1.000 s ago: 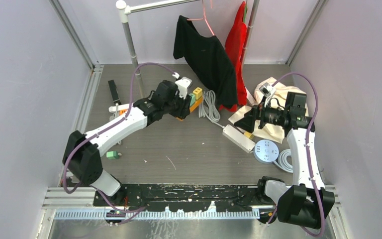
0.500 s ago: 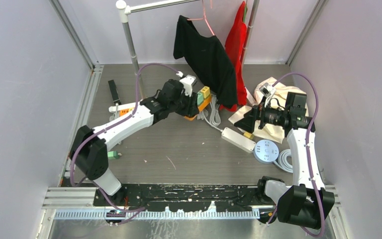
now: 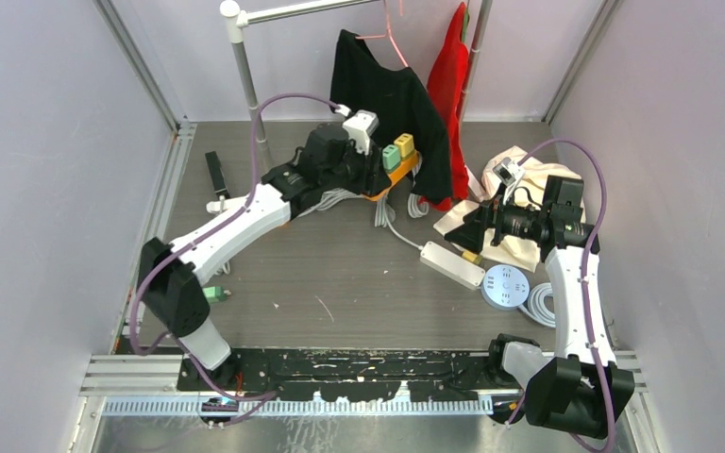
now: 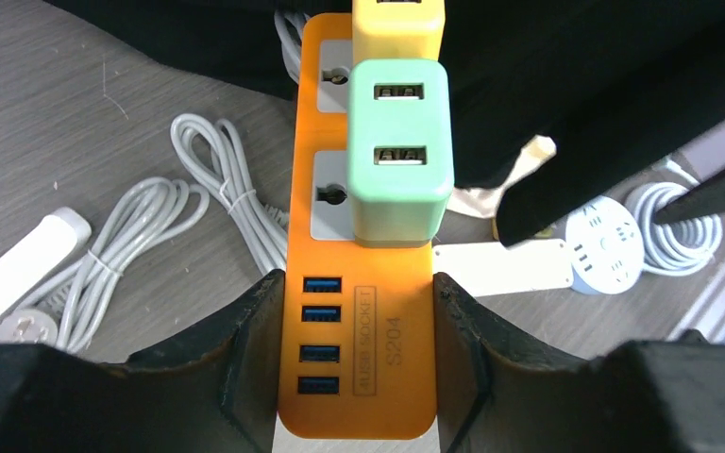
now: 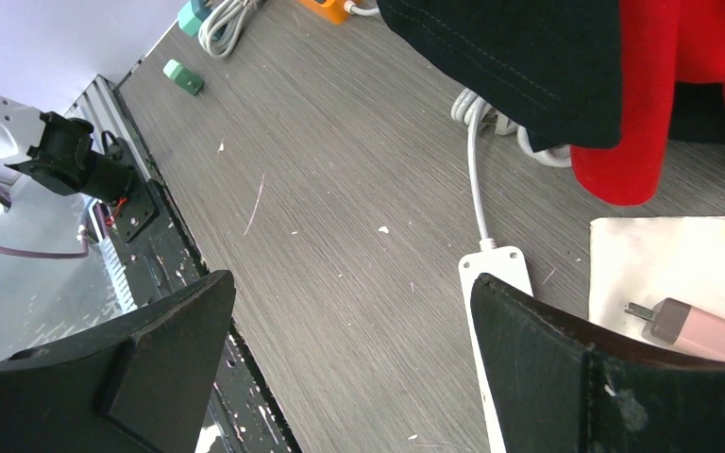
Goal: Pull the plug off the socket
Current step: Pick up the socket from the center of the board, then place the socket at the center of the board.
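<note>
The orange socket strip (image 4: pixel 359 377) serves as the landmark. Well to its left, and nearer the arm bases, a small green adapter (image 3: pixel 212 293) is seen lying on the table (image 3: pixel 340 283). Coiled white cables (image 4: pixel 132 245) are spread on the table beneath the strip and to its left.

The strip's near end, where four blue USB ports are set, is clamped between the fingers (image 4: pixel 245 340) of the left gripper (image 4: pixel 357 293), one finger pressed against each long side. Whether the strip's far end rests on anything cannot be told.

A green plug (image 4: pixel 401 151) is seated in the strip just beyond the gripper, and a yellow plug (image 4: pixel 396 28) is seated directly beyond the green one; neither is pulled out.

Just right of the strip a black garment (image 3: pixel 387 99) is hung, with a red garment (image 3: pixel 448 85) beside it, farther right. A white power strip (image 3: pixel 453 264) is laid on the table to the right of the orange strip and nearer the bases, and a round white socket (image 3: pixel 505 286) is placed just to the right of that.

Well to the right of the orange strip, the right gripper (image 5: pixel 347 293) is held above the table with its fingers spread wide apart and nothing between them. A pink plug (image 5: pixel 689 330) is seen on a white cloth (image 5: pixel 661 255) close by.
</note>
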Robot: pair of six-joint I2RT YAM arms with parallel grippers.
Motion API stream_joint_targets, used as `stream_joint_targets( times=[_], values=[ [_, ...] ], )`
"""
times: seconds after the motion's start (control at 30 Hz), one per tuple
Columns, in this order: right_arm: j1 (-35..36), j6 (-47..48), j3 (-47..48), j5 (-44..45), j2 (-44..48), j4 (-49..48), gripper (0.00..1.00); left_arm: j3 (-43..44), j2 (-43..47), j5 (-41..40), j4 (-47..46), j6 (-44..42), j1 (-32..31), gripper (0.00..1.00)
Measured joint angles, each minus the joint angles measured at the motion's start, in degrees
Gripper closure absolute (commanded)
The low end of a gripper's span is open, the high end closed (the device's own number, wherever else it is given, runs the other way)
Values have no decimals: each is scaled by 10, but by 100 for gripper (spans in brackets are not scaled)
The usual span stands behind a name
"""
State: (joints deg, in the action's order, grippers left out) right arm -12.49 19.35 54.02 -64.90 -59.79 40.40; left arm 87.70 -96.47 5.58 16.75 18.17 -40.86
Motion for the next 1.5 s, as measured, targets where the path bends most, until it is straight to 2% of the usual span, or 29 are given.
stream_joint_targets(
  times=[0.17, 0.47, 0.73, 0.9, 1.07, 1.2, 1.4, 1.5],
  values=[
    [0, 0, 0, -2, 2, 0, 0, -67, 92, 12, 9, 11, 1, 100],
    [0, 0, 0, -2, 2, 0, 0, -239, 296, 43, 41, 24, 1, 100],
    [0, 0, -4, -4, 2, 0, 0, -454, 382, 91, 16, 39, 0, 100],
    [0, -1, -9, -5, 2, -1, 0, -523, 375, 69, -55, 30, -30, 100],
    [0, -2, -14, -5, 1, -3, 0, -522, 270, 6, -101, -17, -96, 100],
    [0, -2, -15, -5, 1, -5, 0, -520, 200, -49, -89, -38, -117, 100],
    [0, -2, -16, -6, -2, -5, 0, -511, 198, -120, -60, -36, -123, 100],
    [0, -2, -16, -6, -4, -7, 0, -495, 196, -147, -11, -25, -124, 100]
  ],
)
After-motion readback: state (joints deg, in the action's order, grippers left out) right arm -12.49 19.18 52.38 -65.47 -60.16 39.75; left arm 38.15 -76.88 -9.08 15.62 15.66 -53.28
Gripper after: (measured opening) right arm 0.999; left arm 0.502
